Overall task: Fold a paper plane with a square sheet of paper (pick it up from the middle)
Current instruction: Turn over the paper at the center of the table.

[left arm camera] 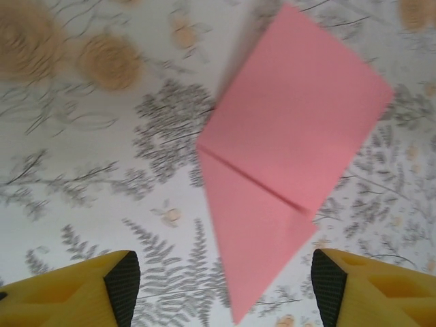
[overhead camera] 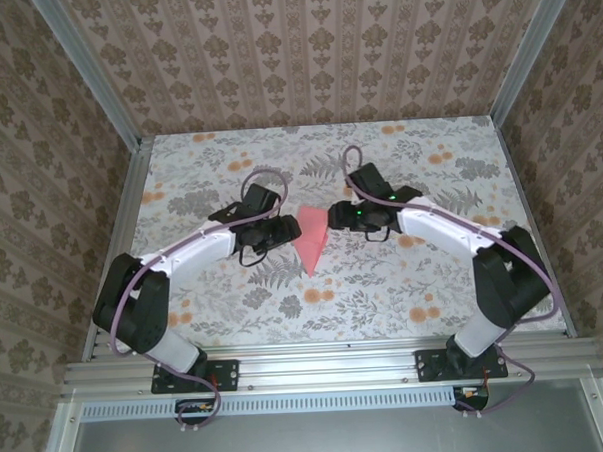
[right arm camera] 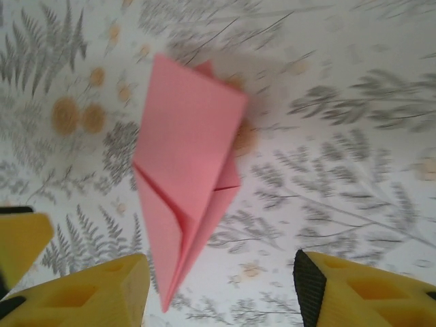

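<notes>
pink-red paper sheet (overhead camera: pixel 313 240), partly folded into a kite shape with one long point, lay flat near the middle of the floral table cover (overhead camera: pixel 434 280), its point aimed toward 6 o'clock in the top view. the left gripper (overhead camera: pixel 282 230) sat just beside the sheet at its 9 o'clock and the right gripper (overhead camera: pixel 338 217) just beside it at about 2 o'clock, so the paper lay between the two.

from the left wrist, the paper sheet (left arm camera: pixel 286 136) spread from the centre toward 1 o'clock, a folded edge crossing it on a slant. its sharp tip reached down toward 6 o'clock, into the gap of the left gripper (left arm camera: pixel 225 286). the black-padded yellow fingers (left arm camera: pixel 122 283) stood spread wide, touching nothing.

from the right wrist, the paper sheet (right arm camera: pixel 187 157) lay toward 11 o'clock of the right gripper (right arm camera: pixel 221 286), with layered flaps showing along its lower edge. its tip ended just beside the finger at 7 o'clock; whether they touched i could not tell. these fingers (right arm camera: pixel 313 286) were also parted, with bare cover between them and no pinch on the paper.
</notes>
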`<state>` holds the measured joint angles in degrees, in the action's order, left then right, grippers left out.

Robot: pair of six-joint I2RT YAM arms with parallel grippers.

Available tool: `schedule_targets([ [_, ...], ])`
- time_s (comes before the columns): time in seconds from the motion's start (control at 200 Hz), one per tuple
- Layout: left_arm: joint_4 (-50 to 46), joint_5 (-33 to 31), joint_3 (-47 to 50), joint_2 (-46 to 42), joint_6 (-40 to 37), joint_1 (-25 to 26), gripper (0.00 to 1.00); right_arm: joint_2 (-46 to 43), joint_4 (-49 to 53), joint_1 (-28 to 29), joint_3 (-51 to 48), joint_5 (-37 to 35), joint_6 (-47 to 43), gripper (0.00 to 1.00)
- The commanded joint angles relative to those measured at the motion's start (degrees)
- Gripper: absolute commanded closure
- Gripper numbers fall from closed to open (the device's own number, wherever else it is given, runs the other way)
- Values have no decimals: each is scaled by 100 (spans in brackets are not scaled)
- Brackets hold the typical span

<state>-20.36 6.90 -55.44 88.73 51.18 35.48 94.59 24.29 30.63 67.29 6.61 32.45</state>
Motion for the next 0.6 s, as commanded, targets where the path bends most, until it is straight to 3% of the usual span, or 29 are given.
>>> schedule_targets([
  [0.0,435,248,310,-180,415,-132,30,534,379,185,403,323,-155,39],
  [0.165,630,400,579,-150,534,-265,29,1212,910,378,1000,682,-538,43],
  [0.595,802,623,589,72,538,-349,28,2141,1769,483,1766,319,-1047,51],
])
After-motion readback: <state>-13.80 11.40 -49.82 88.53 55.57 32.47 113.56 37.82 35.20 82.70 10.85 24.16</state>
